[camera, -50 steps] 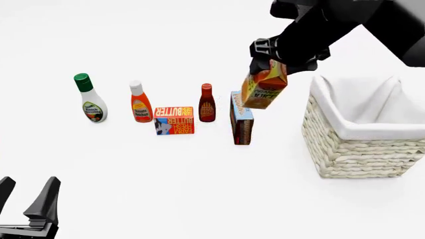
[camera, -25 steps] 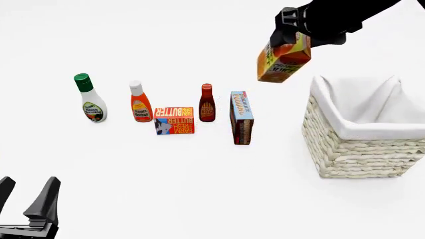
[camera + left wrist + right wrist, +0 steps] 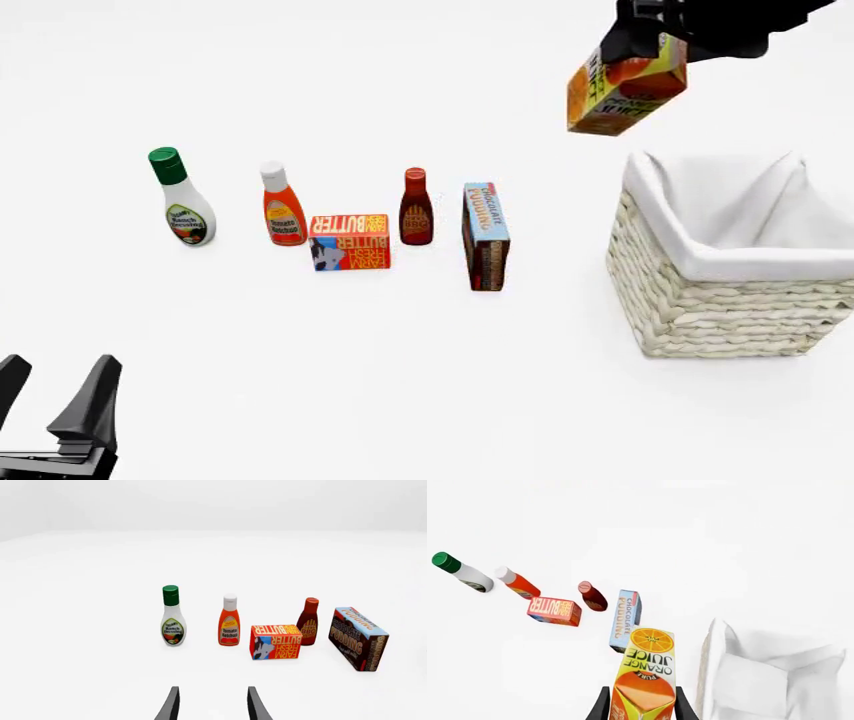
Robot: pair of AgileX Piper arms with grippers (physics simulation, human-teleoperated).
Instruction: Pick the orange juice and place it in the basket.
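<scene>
Since a second ago, the orange juice (image 3: 625, 88) has been lifted up and carried rightward, from just above the pudding box (image 3: 486, 236) to a spot high in the air near the basket (image 3: 727, 300).

Going left to right in the front view: the left gripper (image 3: 54, 400) is parked low at the near left corner, its fingers spread apart and holding nothing. On the table stand a green-capped dressing bottle (image 3: 179, 198), a ketchup bottle (image 3: 282, 206), a butter box (image 3: 350, 242), a dark sauce bottle (image 3: 415, 207) and the pudding box. Further right, the juice hangs tilted in the air, clamped at its gabled top by the right gripper (image 3: 641, 706), its long axis sloping down and to the left. Rightmost sits the basket, empty as far as can be seen.

The carton is held above and just left of the basket's left rim, not yet over the opening. A further shift rightward appears to be needed before it can be lowered. The right arm is far nearer to the basket.
</scene>
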